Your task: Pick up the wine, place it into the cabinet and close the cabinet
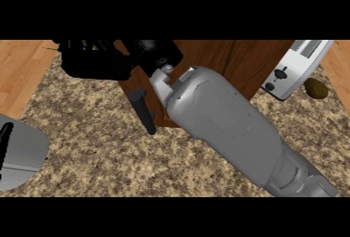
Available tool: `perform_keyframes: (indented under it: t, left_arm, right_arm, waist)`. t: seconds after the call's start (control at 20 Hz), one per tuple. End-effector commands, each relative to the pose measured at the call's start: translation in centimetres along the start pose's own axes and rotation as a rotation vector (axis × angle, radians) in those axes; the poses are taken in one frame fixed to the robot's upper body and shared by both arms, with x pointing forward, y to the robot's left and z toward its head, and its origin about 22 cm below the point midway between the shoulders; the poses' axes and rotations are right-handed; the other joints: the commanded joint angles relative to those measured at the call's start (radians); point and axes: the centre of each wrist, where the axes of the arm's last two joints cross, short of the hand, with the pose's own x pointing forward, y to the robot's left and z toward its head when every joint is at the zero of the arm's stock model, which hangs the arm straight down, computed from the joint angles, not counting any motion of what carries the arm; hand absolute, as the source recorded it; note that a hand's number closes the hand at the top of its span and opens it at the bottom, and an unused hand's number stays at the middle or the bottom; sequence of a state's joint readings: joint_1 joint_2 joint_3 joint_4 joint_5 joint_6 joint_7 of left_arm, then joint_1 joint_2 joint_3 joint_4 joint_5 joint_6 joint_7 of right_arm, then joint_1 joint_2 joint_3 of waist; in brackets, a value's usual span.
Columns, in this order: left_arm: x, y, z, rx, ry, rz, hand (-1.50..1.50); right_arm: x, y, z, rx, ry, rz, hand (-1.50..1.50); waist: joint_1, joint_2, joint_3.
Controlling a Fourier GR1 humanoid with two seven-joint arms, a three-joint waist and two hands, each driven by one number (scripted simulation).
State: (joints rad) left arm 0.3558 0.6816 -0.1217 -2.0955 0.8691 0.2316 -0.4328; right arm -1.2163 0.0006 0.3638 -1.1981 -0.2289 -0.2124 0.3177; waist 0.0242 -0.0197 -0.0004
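**Right hand closing round the wine at the cabinet's left edge**

At the far left edge, the grey left forearm (21,159) is resting low on the speckled beige stone counter (103,157); whether its hand is wide or closed cannot be told.

At the upper left, the black right hand (96,62) is curling round the dark wine bottle (54,47). The bottle is almost wholly hidden, with only a thin greenish sliver poking out leftward over the pale wooden floor (24,69).

Just right of the hand, the dark brown wooden cabinet panel (219,55) is filling the upper middle. Its slim black bar handle (141,111) is hanging at its left edge, beside the grey right forearm (232,129) crossing the panel.

Bare counter is lying open below the handle.

Further right, a white toaster (294,69) is standing against the panel, with a small olive-brown oval thing (315,88) near it.
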Motion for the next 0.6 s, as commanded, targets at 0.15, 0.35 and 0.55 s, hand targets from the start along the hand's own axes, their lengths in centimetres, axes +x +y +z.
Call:
perform_keyframes:
  t: [0.15,0.35,0.55]
  left_arm:
    - [-0.7,-1.2,-0.7,-0.012,0.000,0.002,-1.50]
    - [-0.9,-0.4,-0.8,-0.013,-0.016,0.004,-1.50]
    - [-0.6,0.2,-1.3,-0.021,-0.007,0.005,-1.50]
  right_arm:
    - [-4.1,-5.0,-0.9,-0.107,0.035,0.089,1.50]
    - [-5.7,-5.4,-0.8,-0.127,0.050,0.149,1.50]
    - [-5.4,-5.5,-0.9,-0.131,0.035,0.145,1.50]
  waist:
    - [-0.005,0.032,0.000]
    - [0.007,0.036,-0.002]
    - [0.008,0.032,-0.002]
